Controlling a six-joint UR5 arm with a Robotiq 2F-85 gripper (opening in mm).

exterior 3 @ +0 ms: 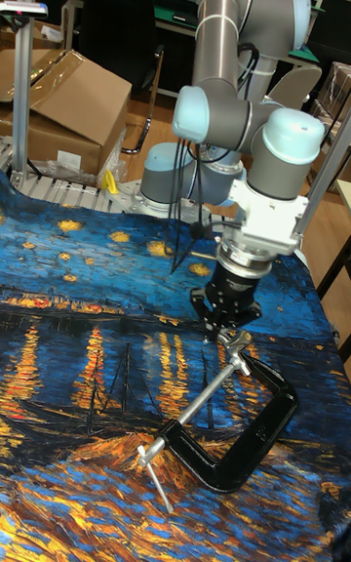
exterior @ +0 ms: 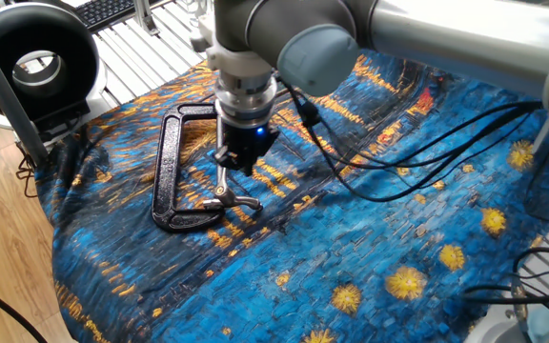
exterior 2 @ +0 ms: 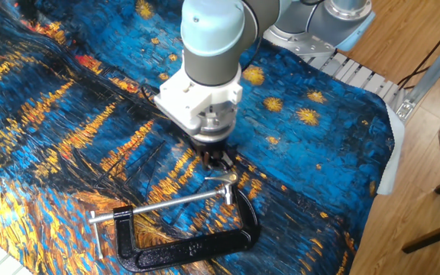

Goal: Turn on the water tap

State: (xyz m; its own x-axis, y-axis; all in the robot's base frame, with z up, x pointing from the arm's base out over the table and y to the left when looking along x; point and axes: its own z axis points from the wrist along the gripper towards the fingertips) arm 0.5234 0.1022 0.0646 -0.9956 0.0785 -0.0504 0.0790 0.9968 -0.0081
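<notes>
A black C-clamp (exterior: pixel 166 167) (exterior 2: pixel 193 246) (exterior 3: pixel 249 445) lies flat on the blue painted cloth. Its long silver screw (exterior 2: pixel 159 205) (exterior 3: pixel 208 394) points at a small silver piece with a short lever, the water tap (exterior: pixel 233 201) (exterior 2: pixel 221 180) (exterior 3: pixel 234 336), held at the jaw end. My gripper (exterior: pixel 231 164) (exterior 2: pixel 218 160) (exterior 3: pixel 227 321) points straight down and hangs just above the tap without touching it. Its dark fingers hold nothing, and the gap between them does not show. The crossbar handle (exterior 2: pixel 95 224) (exterior 3: pixel 154 471) is at the screw's far end.
Black cables (exterior: pixel 398 181) trail across the cloth behind the arm. A black ring-shaped device (exterior: pixel 36 52) stands off the table at one corner. A cardboard box (exterior 3: pixel 63 108) sits beyond the table's back edge. The cloth lies mostly smooth around the clamp.
</notes>
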